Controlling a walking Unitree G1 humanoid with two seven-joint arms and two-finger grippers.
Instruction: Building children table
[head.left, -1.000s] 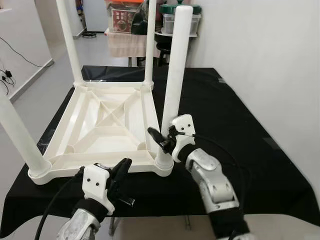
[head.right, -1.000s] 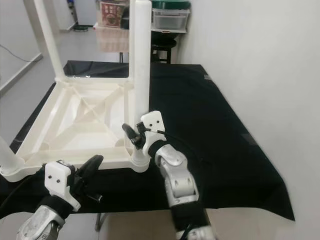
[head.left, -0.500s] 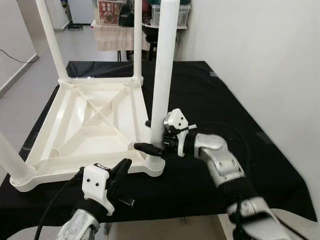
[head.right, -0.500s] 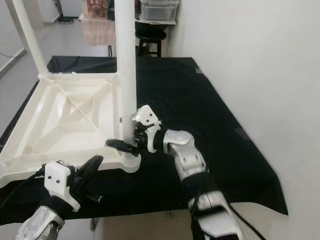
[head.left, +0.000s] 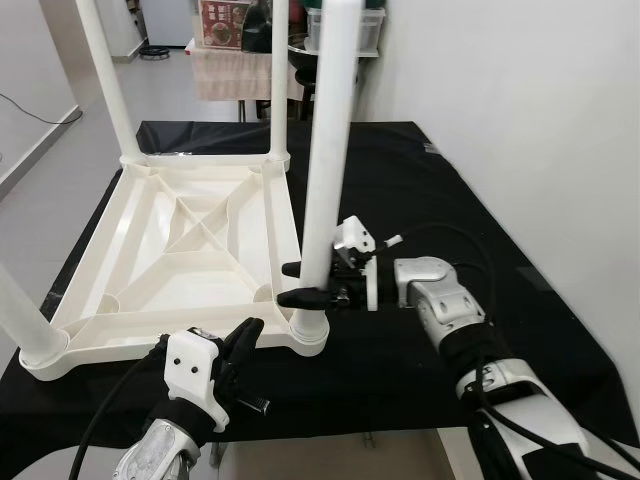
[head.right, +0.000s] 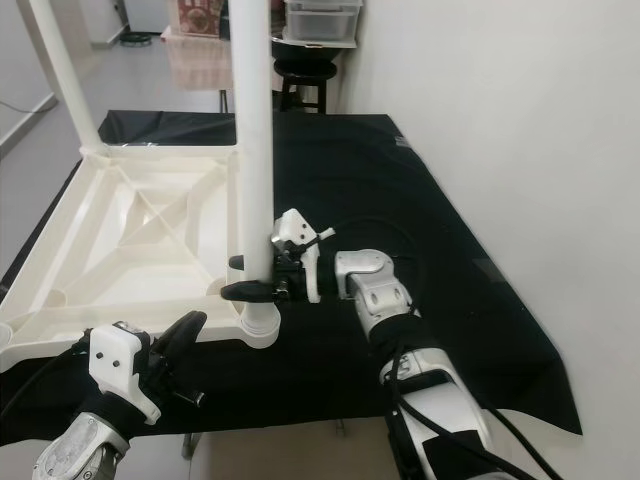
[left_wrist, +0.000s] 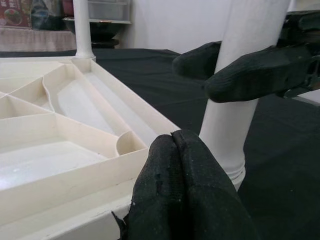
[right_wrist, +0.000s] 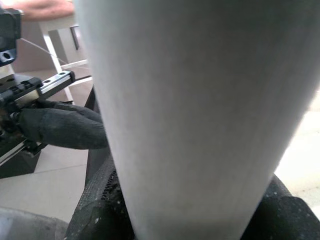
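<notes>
A white plastic children's table lies upside down on a black-covered table, its legs pointing up. My right gripper reaches in level from the right and is shut on the near-right leg just above its socket, one finger on each side. In the right wrist view that leg stands between the fingers. My left gripper is shut on nothing, close to the tabletop's front rim, left of the held leg; the left wrist view has its fingertips pressed together before the rim.
The black cloth spreads to the right of the white table, up to a white wall. The other legs stand at the far left, far right and near left. Storage boxes and a stool are behind.
The right gripper has swung from pointing away and to the left beside the near-right leg to pointing left, with its fingers closed around the leg. The left gripper has stayed put. The camera has shifted slightly.
</notes>
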